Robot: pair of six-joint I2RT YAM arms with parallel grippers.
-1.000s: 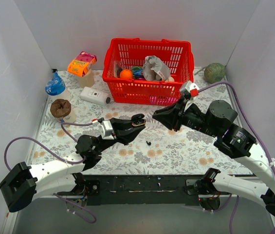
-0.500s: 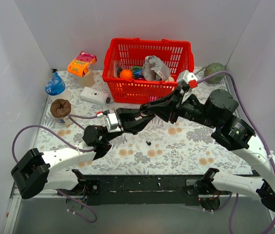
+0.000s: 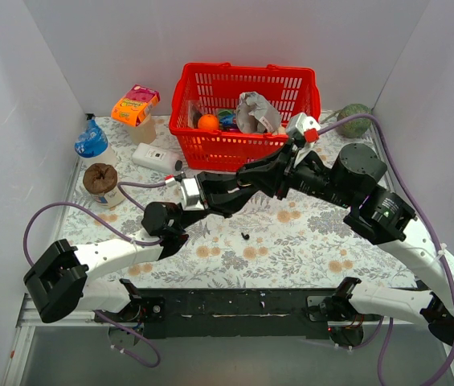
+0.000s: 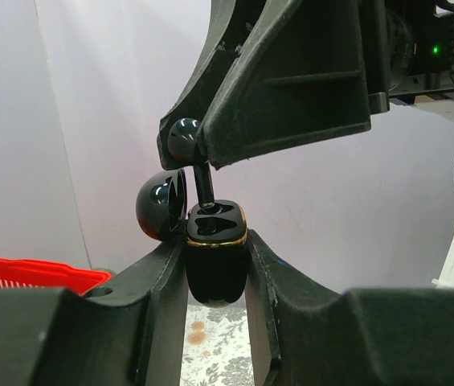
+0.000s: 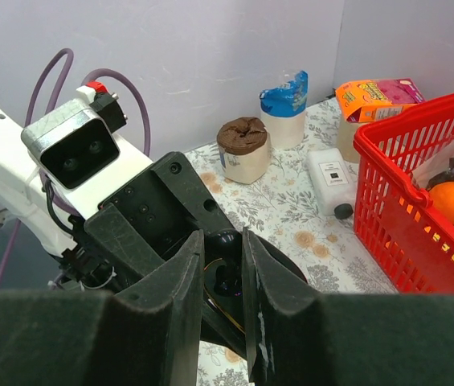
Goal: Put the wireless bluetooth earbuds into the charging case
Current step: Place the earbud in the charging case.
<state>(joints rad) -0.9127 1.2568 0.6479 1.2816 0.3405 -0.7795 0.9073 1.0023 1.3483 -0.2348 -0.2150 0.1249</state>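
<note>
My left gripper (image 3: 228, 193) is shut on the charging case (image 4: 216, 261), a black oval with a gold rim. It holds the case upright above the table with its lid (image 4: 161, 206) open to the left. My right gripper (image 3: 248, 173) is above the case, shut on a glossy black earbud (image 4: 185, 138). The earbud's stem reaches down into the case's open top. In the right wrist view the case (image 5: 223, 282) shows between my right fingertips (image 5: 188, 265). A second earbud (image 3: 245, 236) lies on the flowered table below them.
A red basket (image 3: 243, 121) full of items stands behind the grippers. A white box with a black cap (image 3: 156, 158), a brown-topped cup (image 3: 100, 181), a blue-topped container (image 3: 92, 143) and an orange packet (image 3: 136, 104) are at the back left. A green ball (image 3: 354, 119) is at the back right.
My left gripper carried the case up and to the right. My right gripper moved left and up to meet it, and the earbud now sits at the case's opening.
</note>
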